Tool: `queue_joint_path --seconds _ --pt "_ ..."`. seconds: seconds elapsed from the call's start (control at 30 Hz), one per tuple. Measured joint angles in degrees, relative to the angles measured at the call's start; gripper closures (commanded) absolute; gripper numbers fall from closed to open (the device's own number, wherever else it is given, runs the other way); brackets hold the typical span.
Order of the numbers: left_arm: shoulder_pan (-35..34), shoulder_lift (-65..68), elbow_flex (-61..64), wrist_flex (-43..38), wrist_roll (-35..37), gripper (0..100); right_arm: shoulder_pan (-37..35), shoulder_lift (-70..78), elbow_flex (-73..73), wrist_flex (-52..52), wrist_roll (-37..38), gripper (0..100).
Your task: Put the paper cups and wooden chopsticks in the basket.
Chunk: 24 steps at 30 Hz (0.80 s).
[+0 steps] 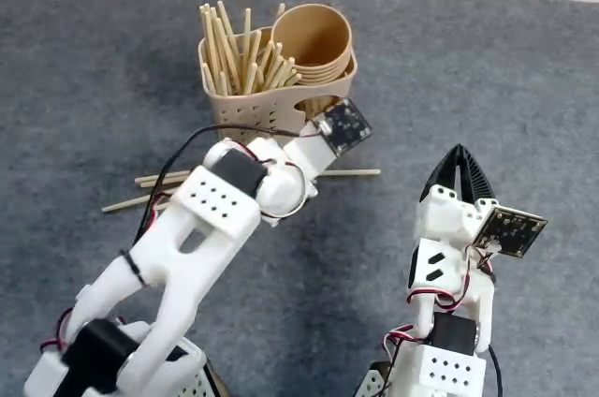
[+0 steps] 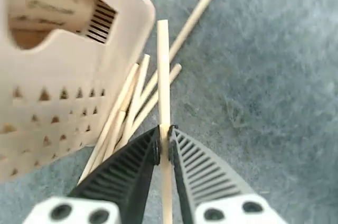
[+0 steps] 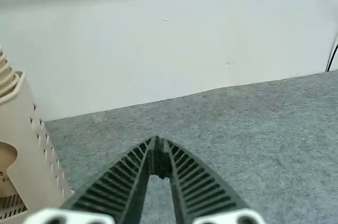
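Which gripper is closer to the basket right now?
Left. The left gripper is beside the basket, shut on a chopstick; the right gripper is farther off, apart from it.

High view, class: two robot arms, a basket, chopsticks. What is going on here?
The left gripper has its jaws shut on one chopstick beside the basket, next to a few loose chopsticks lying on the grey mat. The basket holds stacked paper cups and a bundle of chopsticks. The right gripper rests apart, jaws shut on nothing.

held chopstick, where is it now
Left wrist view: the chopstick is pinched in the left tool, beside the basket and loose chopsticks.
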Motion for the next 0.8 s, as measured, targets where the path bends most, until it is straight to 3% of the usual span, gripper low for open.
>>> queue_joint_path --seconds 0.2,0.8 --pt "0.0 -6.9 -0.8 -0.1 3.3 99 -0.1 0.0 0.0 0.0 0.0 99.2" --pt "0.0 -14.2 -27.7 -3.7 6.2 99 -0.1 0.0 0.0 0.0 0.0 99.2"
